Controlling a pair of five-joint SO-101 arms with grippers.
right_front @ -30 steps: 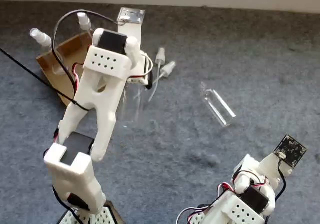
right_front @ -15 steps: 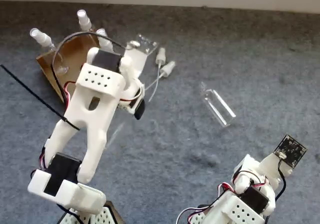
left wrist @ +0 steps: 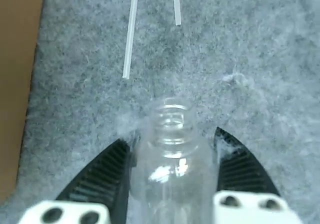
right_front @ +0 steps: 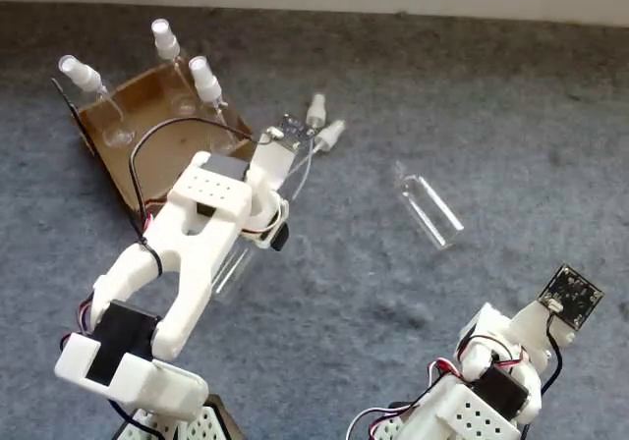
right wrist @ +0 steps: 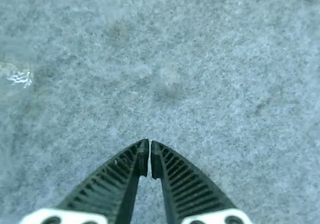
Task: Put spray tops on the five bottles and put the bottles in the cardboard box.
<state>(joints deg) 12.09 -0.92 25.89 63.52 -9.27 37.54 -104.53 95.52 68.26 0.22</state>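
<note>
L fingers [left wrist: 107, 169] are parted wide enough to take an uncapped clear bottle [left wrist: 170, 169] and press on its shoulders from both sides. Its open neck pokes out past the tips, low over the grey-carpeted table [right_front: 393, 312]; can't tell if it touches. In the high view that bottle [right_front: 233, 268] shows faintly under the L arm, just off the cardboard box [right_front: 162, 150] near corner. The box's brown edge [left wrist: 17, 84] runs close along one side of the fingers, w/ a strip of bare carpet between. Ahead of the neck lie two thin dip tubes [left wrist: 131, 34], apart from the bottle. They belong to a loose spray top [right_front: 315, 112] and a second spray top [right_front: 333, 133], side by side near the box's far corner. Three capped bottles [right_front: 204, 79] stand upright in the box along its far side. Another open bottle [right_front: 429, 211] lies on its side mid-table, well apart from both arms, w/ open carpet all round. R fingers [right wrist: 136, 174] are closed tip to tip on nothing, over bare carpet at the near R edge.
</note>
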